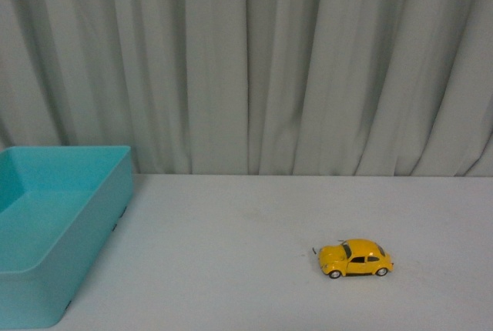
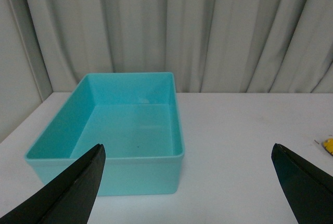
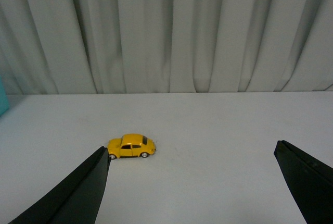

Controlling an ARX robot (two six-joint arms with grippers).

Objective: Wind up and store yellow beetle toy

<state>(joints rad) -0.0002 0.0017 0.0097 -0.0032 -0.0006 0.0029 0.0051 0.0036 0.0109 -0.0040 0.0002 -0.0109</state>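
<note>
Curtains of pale grey pleated cloth (image 1: 246, 61) hang along the far edge of a plain white tabletop (image 1: 231, 223). At its near right stands the yellow beetle toy (image 1: 356, 258), a small rounded car with dark windows and silver-hubbed black wheels. It is upright and side-on to the robot, with bare surface all round it. Well apart from it, at the near left, sits a deep rectangular turquoise plastic bin (image 1: 85, 246), with nothing in it that I can see.

Neither arm shows from the front. The right hand (image 3: 191, 148) is spread wide with nothing between its black fingers and faces the toy from above the tabletop. The left hand (image 2: 187, 151) is equally wide and empty, looking over the bin.

I judge that nothing of the task is done yet, and that the reach for the toy falls to the right hand. To do it well, the hand should centre over the car and turn so the fingers close across its flanks, not nose to tail. It should also come down low on the body, since the curved roof would likely slip out of a high pinch. Winding probably calls for the wheels to be pressed to the tabletop while the car is drawn back.
</note>
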